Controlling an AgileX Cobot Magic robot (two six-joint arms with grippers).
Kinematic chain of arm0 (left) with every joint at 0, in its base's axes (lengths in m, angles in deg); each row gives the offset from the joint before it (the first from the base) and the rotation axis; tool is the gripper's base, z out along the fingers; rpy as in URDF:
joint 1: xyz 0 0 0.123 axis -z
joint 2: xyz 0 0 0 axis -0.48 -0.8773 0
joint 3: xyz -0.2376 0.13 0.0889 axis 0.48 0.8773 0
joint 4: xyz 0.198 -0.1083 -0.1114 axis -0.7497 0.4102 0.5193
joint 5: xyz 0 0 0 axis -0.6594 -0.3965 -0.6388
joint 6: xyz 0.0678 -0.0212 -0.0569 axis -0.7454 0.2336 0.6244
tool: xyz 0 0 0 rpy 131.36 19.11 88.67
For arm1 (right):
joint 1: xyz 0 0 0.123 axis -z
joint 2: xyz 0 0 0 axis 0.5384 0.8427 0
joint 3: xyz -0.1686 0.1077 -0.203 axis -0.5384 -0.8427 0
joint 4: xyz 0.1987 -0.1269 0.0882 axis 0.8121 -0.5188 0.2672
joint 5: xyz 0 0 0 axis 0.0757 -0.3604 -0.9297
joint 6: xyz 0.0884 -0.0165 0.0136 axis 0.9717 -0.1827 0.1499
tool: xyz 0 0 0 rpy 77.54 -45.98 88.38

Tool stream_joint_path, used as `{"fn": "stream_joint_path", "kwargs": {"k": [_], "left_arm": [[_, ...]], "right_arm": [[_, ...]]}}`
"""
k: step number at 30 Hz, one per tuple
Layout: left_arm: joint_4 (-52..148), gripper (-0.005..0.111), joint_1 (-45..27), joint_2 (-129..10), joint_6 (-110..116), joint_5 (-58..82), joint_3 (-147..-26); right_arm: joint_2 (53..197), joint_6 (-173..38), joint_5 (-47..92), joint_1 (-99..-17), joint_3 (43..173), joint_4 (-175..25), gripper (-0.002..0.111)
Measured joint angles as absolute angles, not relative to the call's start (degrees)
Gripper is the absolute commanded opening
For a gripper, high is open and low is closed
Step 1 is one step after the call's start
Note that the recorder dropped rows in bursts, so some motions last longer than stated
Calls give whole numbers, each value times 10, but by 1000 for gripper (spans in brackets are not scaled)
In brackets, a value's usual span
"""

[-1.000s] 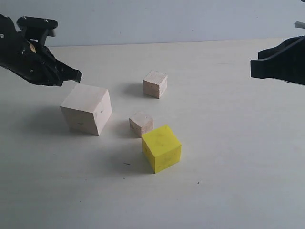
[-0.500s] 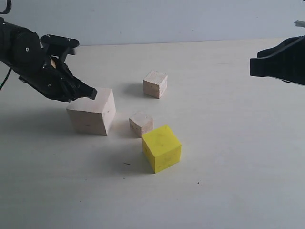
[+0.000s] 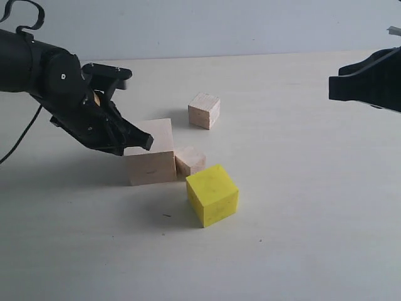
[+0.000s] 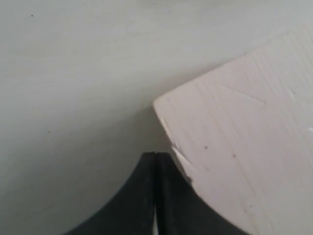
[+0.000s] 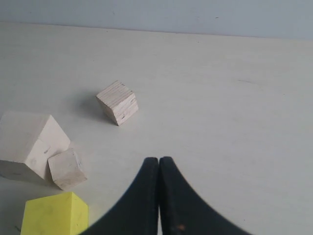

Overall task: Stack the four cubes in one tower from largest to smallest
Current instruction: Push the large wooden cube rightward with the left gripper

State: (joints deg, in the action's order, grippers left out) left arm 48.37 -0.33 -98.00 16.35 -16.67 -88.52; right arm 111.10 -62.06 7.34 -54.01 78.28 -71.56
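Cubes lie unstacked in exterior view, large pale cube touching nearer small cube just beside yellow cube, farther small cube apart; left wrist view: left gripper clenched against large pale cube's corner; right wrist view: right gripper clenched, empty.

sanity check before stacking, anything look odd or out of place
Yes: the large pale wood cube butts against the nearer small wood cube, and the shut left gripper rests its tip against that cube's upper edge rather than straddling it.
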Motion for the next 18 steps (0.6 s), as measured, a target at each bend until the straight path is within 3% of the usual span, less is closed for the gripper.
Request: {"fn": "stream_joint_path", "kwargs": {"k": [18], "left_arm": [[572, 0, 3, -980, 72, -153, -885]], "right_arm": [[1111, -621, 73, -540, 783, -710, 0]]}}
